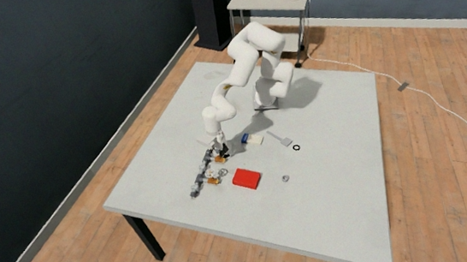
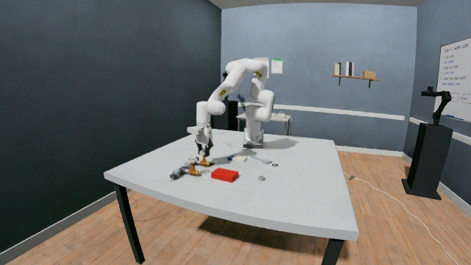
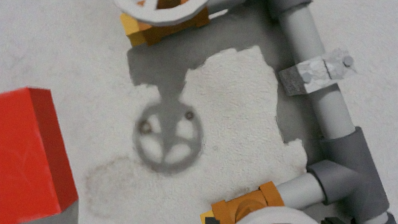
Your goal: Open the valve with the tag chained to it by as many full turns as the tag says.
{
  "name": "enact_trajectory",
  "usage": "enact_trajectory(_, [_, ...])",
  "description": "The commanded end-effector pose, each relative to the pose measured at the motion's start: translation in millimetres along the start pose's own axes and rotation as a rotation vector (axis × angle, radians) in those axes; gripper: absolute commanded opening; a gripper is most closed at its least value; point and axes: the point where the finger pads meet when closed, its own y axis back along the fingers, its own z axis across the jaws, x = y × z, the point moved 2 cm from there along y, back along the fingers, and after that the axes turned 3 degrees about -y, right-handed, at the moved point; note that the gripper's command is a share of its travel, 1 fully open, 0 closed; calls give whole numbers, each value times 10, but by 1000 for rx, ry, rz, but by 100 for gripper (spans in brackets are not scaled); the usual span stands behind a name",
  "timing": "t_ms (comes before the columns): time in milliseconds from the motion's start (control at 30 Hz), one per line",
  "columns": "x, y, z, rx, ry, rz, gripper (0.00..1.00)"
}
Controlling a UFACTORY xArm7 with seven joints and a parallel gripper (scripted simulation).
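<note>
A grey pipe (image 1: 201, 173) lies on the table with two orange valves branching off it. In the wrist view the pipe (image 3: 325, 100) runs down the right side. My gripper (image 1: 221, 151) stands upright over the far valve (image 1: 220, 158) and is shut on its white handwheel (image 3: 272, 218), seen at the bottom edge of the wrist view above the orange body (image 3: 245, 204). The near valve (image 1: 212, 179) shows at the top of the wrist view (image 3: 160, 17) with its own white handwheel. A ring-shaped shadow (image 1: 223, 172) lies beside the near valve; I cannot read a tag.
A red block (image 1: 247, 178) lies right of the near valve and shows in the wrist view (image 3: 32, 155). A white and blue box (image 1: 252, 139), a flat grey tool (image 1: 281, 138), a black ring (image 1: 296, 147) and a small metal ring (image 1: 285, 180) lie further right.
</note>
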Motion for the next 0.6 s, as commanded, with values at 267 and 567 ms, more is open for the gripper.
enact_trajectory(267, [9, 11, 6, 10, 630, 13, 0])
enact_trajectory(567, [8, 11, 5, 2, 975, 15, 0])
